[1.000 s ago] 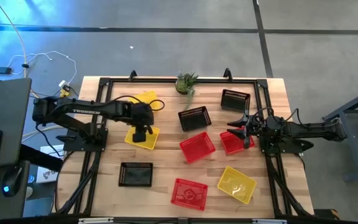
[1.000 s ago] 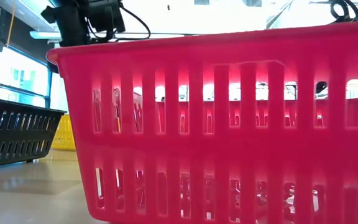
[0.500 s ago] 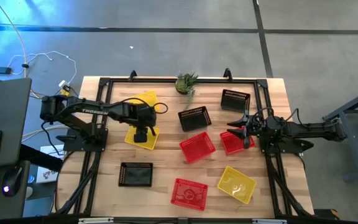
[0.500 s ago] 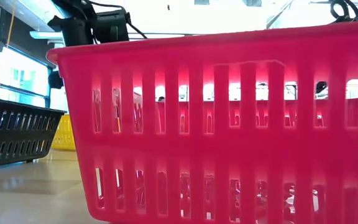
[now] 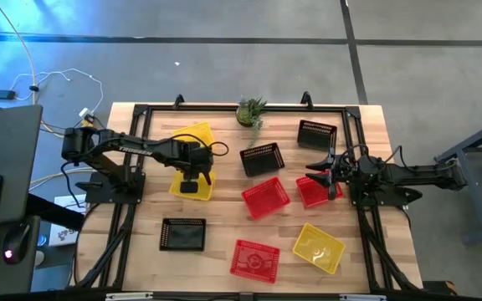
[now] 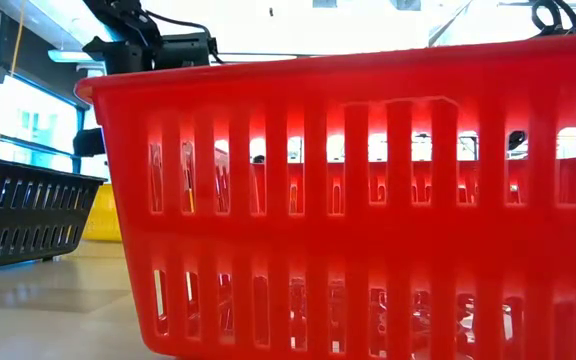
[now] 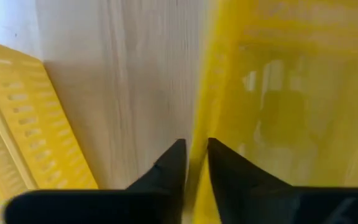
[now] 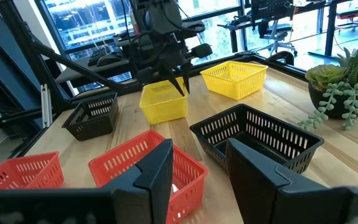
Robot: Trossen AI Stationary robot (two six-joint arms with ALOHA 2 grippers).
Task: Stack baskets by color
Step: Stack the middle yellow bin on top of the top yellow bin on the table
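Now the left gripper (image 7: 191, 155) pinches the wall of 1 yellow basket (image 5: 190, 182), a second yellow basket (image 5: 192, 134) just beyond it; the right gripper (image 5: 325, 174) waits spread over a red basket (image 5: 311, 192).

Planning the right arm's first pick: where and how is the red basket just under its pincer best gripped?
Grip a side wall at the rim of the red basket, coming straight down from above. It sits upright with its open mouth up, and the thin slotted wall would fit between the right pincer's open fingers, one inside, one outside.
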